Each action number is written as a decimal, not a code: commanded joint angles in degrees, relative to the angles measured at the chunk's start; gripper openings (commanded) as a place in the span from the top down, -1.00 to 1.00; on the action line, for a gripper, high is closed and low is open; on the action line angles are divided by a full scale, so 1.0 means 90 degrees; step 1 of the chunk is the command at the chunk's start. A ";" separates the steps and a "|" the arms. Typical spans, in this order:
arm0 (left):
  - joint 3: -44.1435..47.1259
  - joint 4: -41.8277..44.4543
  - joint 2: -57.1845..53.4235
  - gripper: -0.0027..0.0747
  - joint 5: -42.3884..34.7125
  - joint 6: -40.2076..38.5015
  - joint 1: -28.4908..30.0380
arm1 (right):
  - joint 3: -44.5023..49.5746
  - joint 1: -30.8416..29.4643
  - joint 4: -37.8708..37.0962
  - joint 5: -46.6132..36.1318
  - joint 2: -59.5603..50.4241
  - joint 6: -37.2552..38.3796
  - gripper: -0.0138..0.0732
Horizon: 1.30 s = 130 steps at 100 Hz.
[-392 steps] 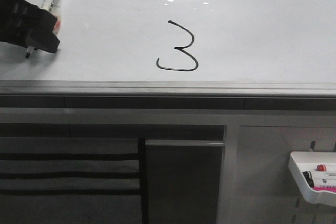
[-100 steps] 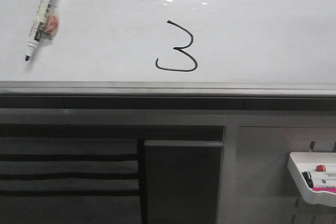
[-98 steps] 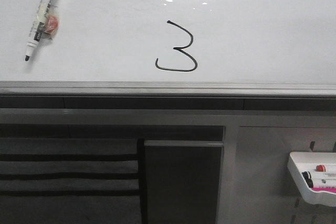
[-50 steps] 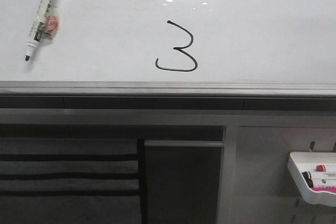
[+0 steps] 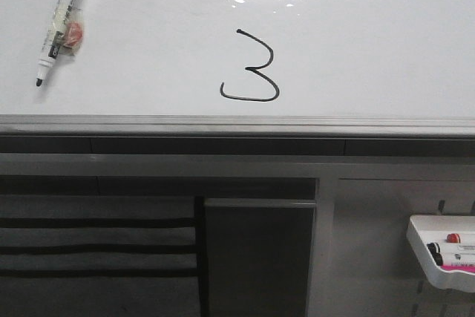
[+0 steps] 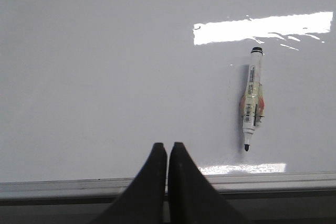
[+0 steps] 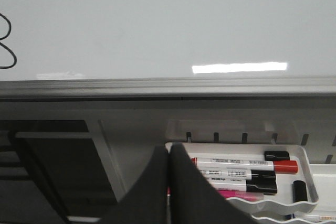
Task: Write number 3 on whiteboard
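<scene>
A black hand-drawn number 3 (image 5: 252,68) stands on the whiteboard (image 5: 148,42), just above its grey edge strip; part of the number 3 (image 7: 6,45) also shows in the right wrist view. An uncapped marker (image 5: 58,24) lies loose on the board at the far left, tip toward the edge strip; the marker (image 6: 253,98) also appears in the left wrist view. My left gripper (image 6: 168,146) is shut with nothing in it, over the board's near edge and apart from the marker. My right gripper (image 7: 169,148) is shut and empty, below the board, over the marker tray. Neither gripper shows in the front view.
A small white tray (image 7: 310,182) with several capped markers (image 7: 241,165) hangs below the board at the right; the tray (image 5: 423,246) is also in the front view. The grey edge strip (image 5: 237,124) runs along the board's near side, with dark shelving (image 5: 96,246) beneath.
The left gripper, which held the marker at the board's left 3.9 s ago, has let it go and left the front view. Nothing has moved in the last second.
</scene>
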 commanded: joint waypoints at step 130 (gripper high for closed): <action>0.0057 -0.0005 -0.0167 0.98 -0.0470 -0.0059 0.0003 | 0.0441 -0.0003 -0.2542 -0.2297 -0.0388 0.2589 0.84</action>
